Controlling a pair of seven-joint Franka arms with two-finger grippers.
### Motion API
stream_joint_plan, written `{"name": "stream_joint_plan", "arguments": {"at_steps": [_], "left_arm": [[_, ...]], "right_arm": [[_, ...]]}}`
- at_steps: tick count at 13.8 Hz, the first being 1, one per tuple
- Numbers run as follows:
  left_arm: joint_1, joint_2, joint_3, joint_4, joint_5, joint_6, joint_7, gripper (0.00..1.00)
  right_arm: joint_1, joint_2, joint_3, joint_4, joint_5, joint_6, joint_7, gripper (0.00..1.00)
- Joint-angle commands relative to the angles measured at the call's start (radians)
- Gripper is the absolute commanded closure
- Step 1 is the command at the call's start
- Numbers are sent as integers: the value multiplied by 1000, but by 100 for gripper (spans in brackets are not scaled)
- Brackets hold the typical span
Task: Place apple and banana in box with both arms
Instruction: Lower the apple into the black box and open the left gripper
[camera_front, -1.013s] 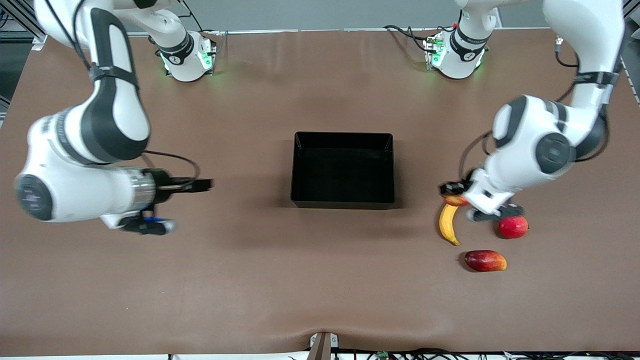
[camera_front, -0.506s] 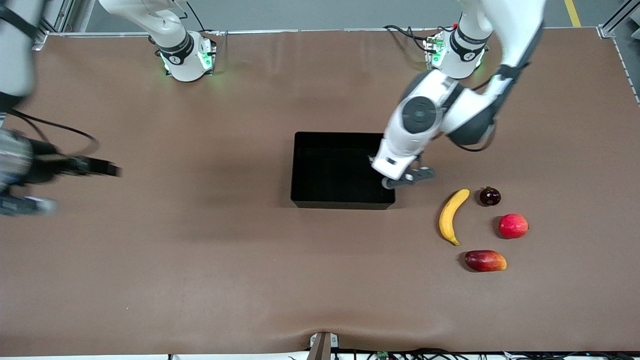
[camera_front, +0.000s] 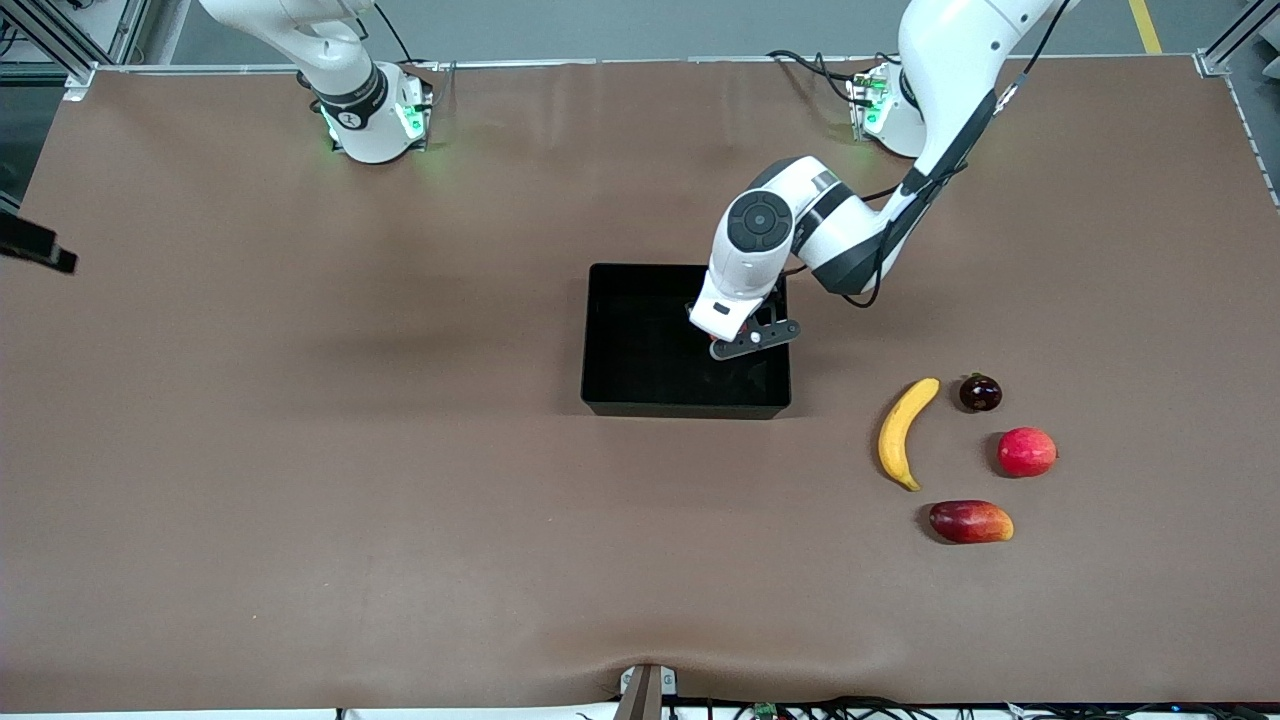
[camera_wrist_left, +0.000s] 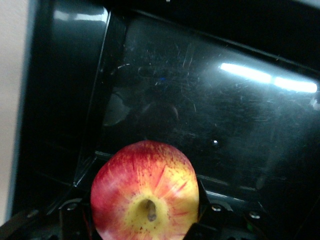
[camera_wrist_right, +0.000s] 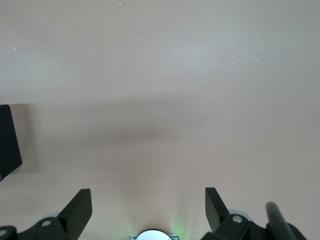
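Since a moment ago the left arm has swung from beside the fruit to over the box, and the right arm has drawn back almost out of the front view toward its own end of the table. The table (camera_front: 400, 520) is brown and broad; the box (camera_front: 600, 340), black and glossy, sits near its middle; the left gripper (camera_front: 745, 335) hangs over the box's end toward the left arm, its fingers clamped on the apple (camera_wrist_left: 145, 192), stem dimple facing the wrist camera; the right gripper (camera_wrist_right: 147, 207) is over bare table, fingers spread wide and holding nothing. The banana (camera_front: 903, 432) lies on the table toward the left arm's end, well apart from the box; near it lie a dark-red-and-yellow long fruit (camera_front: 970, 521), a red round fruit (camera_front: 1026, 452) and a small dark fruit (camera_front: 980, 392).
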Motion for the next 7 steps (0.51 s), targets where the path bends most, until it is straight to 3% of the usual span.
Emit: {"name": "stream_joint_plan", "arguments": {"at_steps": [1,6,7], "left_arm": [[1,13,-1,-23,37,45,-55,99],[1,73,-1,-28,117,45,-117,95],[1,78,-1,-27,123,45,-124,83]], "right_arm": [[20,-159,23,-185,-96,55,-7,0],[27,-173,23,-207,-91,65,-30,0],[29,-170,24,-204,-84,76,-30,0]]}}
